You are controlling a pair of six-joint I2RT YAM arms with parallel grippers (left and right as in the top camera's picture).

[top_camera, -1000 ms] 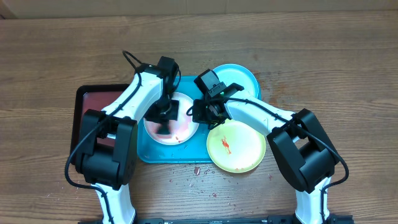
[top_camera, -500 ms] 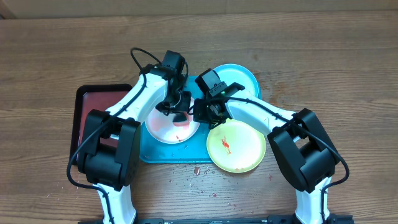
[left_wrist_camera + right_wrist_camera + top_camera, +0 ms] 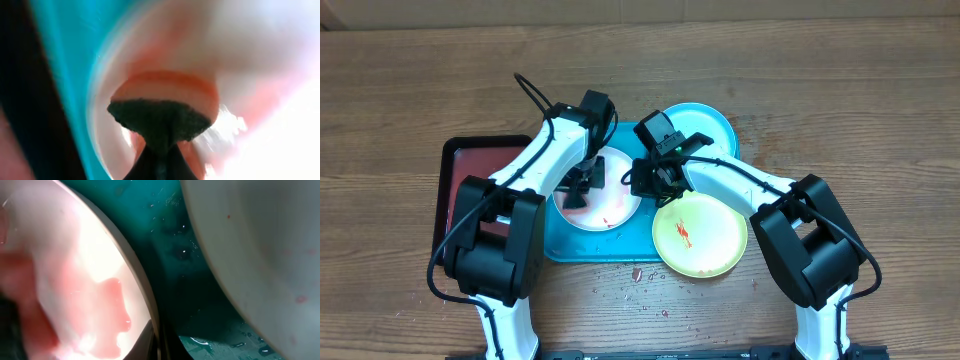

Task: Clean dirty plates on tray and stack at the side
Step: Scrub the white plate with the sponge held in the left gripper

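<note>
The white plate (image 3: 608, 210), smeared red, lies on the teal tray (image 3: 588, 247). My left gripper (image 3: 578, 188) is shut on a dark sponge (image 3: 160, 120) and presses it onto the white plate (image 3: 250, 60). My right gripper (image 3: 640, 182) is shut on this plate's right rim, and the rim (image 3: 145, 295) runs between its fingers (image 3: 159, 342). A blue-rimmed plate (image 3: 705, 128) sits at the tray's back right corner. A green-rimmed plate (image 3: 705, 235) with a red smear overhangs the tray's front right edge.
A black tray with a red inside (image 3: 470, 180) lies just left of the teal tray, under the left arm. Red crumbs (image 3: 635, 275) are scattered on the wooden table in front of the tray. Both arms reach in over the tray from either side.
The left gripper swept the sponge to the right across the white plate, then back to the left. The right gripper has kept still on the rim.
</note>
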